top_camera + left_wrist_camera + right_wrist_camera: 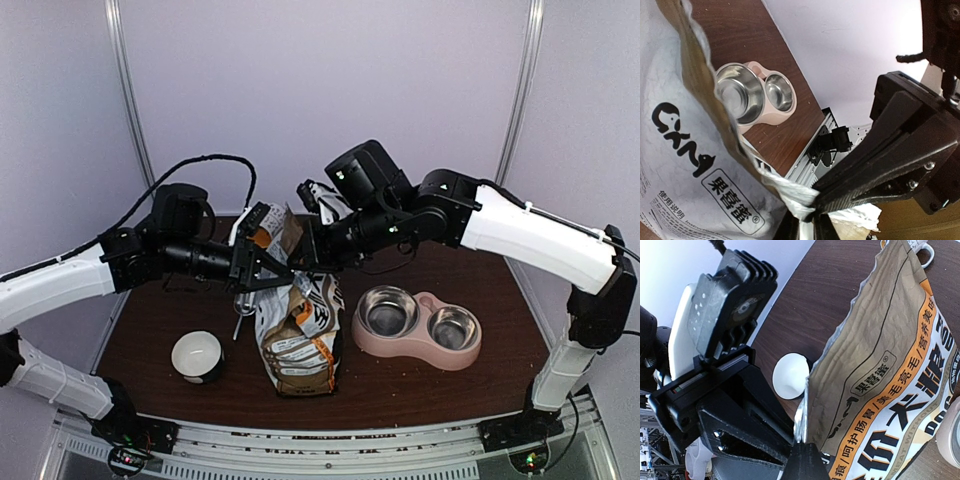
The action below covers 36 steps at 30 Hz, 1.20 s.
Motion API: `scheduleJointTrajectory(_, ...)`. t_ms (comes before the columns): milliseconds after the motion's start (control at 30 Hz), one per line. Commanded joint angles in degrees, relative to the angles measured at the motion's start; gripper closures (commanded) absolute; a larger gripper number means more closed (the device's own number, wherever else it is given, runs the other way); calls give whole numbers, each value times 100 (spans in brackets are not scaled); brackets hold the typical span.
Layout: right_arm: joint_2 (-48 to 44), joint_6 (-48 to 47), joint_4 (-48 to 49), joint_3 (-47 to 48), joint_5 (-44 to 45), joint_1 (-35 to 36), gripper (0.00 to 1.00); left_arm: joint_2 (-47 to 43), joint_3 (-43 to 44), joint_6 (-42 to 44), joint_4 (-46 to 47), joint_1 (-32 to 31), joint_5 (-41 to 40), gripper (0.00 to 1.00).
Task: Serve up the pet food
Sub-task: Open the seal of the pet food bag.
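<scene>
The tan, orange and black printed bag (298, 335) stands upright mid-table, its top rim pulled between both grippers. My left gripper (262, 262) is shut on the left side of the rim; in the left wrist view the crumpled foil edge is pinched between its jaws (812, 210). Shut on the right side of the rim is my right gripper (312, 256), which in the right wrist view clamps the foil lip (802, 442) of the bag (880, 390). The pet food is hidden. The pink double bowl (418, 345) with steel cups lies right of the bag, both cups bare.
A white bowl (196, 355) sits near the front left of the bag, also in the right wrist view as a white bowl (790, 375). A small metal-and-white utensil (240, 318) lies just left of the bag. The pink bowl (765, 120) shows beyond the bag (685, 165).
</scene>
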Motion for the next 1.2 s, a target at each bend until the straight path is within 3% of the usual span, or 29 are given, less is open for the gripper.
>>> scheduleJointTrajectory(0, -86, -323, 391, -15, -206, 177, 100, 240, 153, -70, 367, -13, -232, 91)
scheduleJointTrajectory(200, -167, -476, 362, -146, -196, 203, 100, 224, 191, -129, 684, 60, -217, 93)
scheduleJointTrajectory(400, -233, -602, 384, -185, -207, 215, 100, 343, 215, -211, 862, 84, -183, 71)
scheduleJointTrajectory(533, -247, -660, 361, -207, -248, 221, 100, 365, 258, -243, 1045, 125, -241, 67)
scheduleJointTrajectory(633, -260, -697, 368, -233, -265, 221, 100, 398, 260, -234, 1254, 138, -249, 71)
scheduleJointTrajectory(767, -293, -730, 351, -255, -238, 221, 100, 464, 303, -228, 1366, 148, -252, 94)
scheduleJointTrajectory(833, -311, -742, 363, -285, -231, 228, 100, 471, 296, -232, 1358, 152, -268, 100)
scheduleJointTrajectory(1033, -379, -861, 381, -346, 20, 293, 100, 417, 266, -277, 1231, 148, -508, 100)
scheduleJointTrajectory(1167, -304, -1046, -176, -130, 1003, 421, 100, 276, 270, -356, 868, 143, -878, 100)
